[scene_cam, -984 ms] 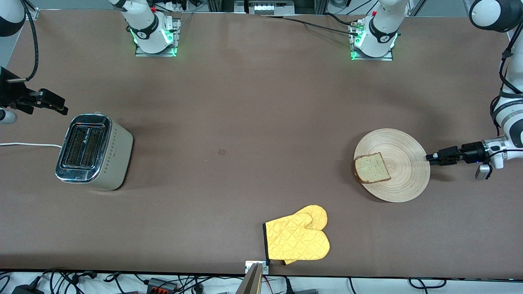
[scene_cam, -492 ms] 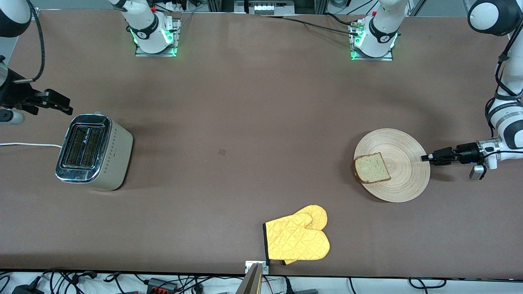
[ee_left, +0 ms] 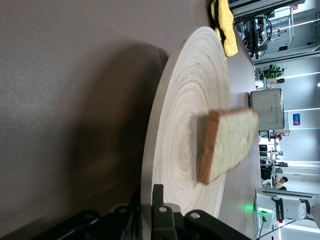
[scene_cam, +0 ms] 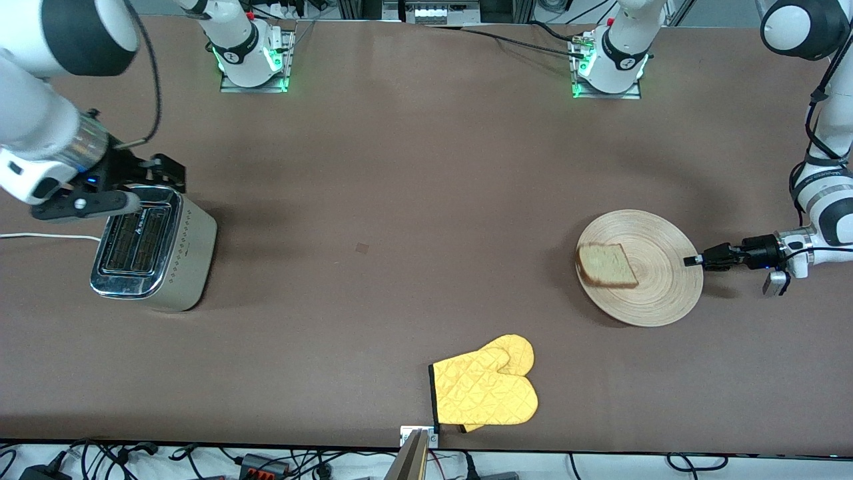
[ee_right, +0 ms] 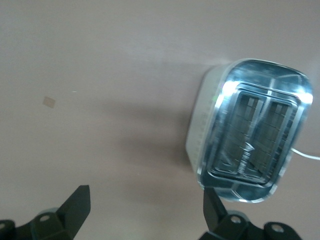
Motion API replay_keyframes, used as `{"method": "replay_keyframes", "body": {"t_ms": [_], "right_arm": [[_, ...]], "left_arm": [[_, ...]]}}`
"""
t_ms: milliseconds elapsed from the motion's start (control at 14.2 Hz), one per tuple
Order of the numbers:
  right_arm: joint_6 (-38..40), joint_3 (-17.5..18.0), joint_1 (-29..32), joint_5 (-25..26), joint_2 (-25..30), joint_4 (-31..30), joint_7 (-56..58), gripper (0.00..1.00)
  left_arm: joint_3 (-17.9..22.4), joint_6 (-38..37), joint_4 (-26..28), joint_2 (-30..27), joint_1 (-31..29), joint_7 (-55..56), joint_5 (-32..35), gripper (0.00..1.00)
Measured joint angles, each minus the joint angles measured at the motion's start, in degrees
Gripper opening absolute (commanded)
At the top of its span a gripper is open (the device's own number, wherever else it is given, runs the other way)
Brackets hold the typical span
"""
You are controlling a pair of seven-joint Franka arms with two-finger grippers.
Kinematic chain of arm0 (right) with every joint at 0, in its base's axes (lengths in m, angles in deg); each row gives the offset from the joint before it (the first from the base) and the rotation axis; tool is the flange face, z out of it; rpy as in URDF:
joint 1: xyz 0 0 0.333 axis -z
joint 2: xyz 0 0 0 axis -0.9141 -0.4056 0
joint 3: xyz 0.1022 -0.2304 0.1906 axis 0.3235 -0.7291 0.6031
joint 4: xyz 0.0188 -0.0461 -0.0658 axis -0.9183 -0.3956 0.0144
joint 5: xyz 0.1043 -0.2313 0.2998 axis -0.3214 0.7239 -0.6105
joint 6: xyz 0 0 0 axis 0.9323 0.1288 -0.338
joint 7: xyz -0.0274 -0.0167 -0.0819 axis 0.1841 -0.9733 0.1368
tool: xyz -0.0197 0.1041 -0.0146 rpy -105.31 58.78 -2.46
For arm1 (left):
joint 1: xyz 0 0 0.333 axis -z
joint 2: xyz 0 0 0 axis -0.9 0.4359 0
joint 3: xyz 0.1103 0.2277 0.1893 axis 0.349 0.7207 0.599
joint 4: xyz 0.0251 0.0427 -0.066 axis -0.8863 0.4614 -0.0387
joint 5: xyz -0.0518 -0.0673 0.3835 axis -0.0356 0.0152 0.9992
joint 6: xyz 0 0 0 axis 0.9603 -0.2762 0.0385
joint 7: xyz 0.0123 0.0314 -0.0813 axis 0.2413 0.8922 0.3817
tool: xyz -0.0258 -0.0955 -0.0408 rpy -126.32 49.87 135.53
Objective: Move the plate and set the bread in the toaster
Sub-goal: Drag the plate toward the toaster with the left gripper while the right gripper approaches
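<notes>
The pale wooden plate lies toward the left arm's end of the table. My left gripper is shut on its rim, one finger above and one below. The gripped edge is tipped slightly up. The bread lies on the plate near the rim away from the gripper. The toaster stands toward the right arm's end, slots up and empty. My right gripper hangs open over the toaster's edge farthest from the front camera, holding nothing.
A yellow oven mitt lies near the table's front edge, nearer the front camera than the plate. The toaster's white cord runs off the table's end. Bare brown tabletop spans between toaster and plate.
My left gripper has closed on the plate's rim and tipped that edge up, and the bread tilted with it. My right arm swung in from the table's end to above the toaster.
</notes>
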Motion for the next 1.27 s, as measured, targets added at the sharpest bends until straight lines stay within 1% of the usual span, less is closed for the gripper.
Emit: {"method": "replay_keyframes", "body": {"t_ms": [141, 351, 633, 773, 984, 1265], "right_arm": [[-0.73, 0.03, -2.06, -1.05, -1.41, 0.0, -0.54, 1.0], [-1.7, -0.02, -2.69, -3.34, -1.81, 0.09, -0.63, 1.0], [-2.18, -0.38, -2.61, -3.4, -1.8, 0.21, -0.63, 1.0], [-2.41, -0.38, -2.63, -3.4, -1.8, 0.22, -1.15, 1.0], [-2.47, -0.38, -2.78, -3.4, -1.8, 0.24, -2.27, 1.0], [-2.49, -0.38, -2.78, -3.4, -1.8, 0.24, -2.69, 1.0]], "left_arm": [[0.0, 0.0, -0.08, 0.0, 0.01, 0.0, 0.0, 0.01], [0.01, -0.24, -0.89, -0.01, 0.14, -0.01, 0.02, 0.01], [0.02, -6.33, -3.98, -0.13, 0.68, 3.82, 0.09, 0.01], [-0.05, -10.32, -5.02, -0.29, 1.39, 4.97, 1.25, 0.01], [-0.12, -13.64, -7.27, -0.78, 5.7, 8.68, 3.13, 0.01], [-0.44, -12.78, -7.96, -0.87, 14.85, 15.42, 2.68, 0.01]]}}
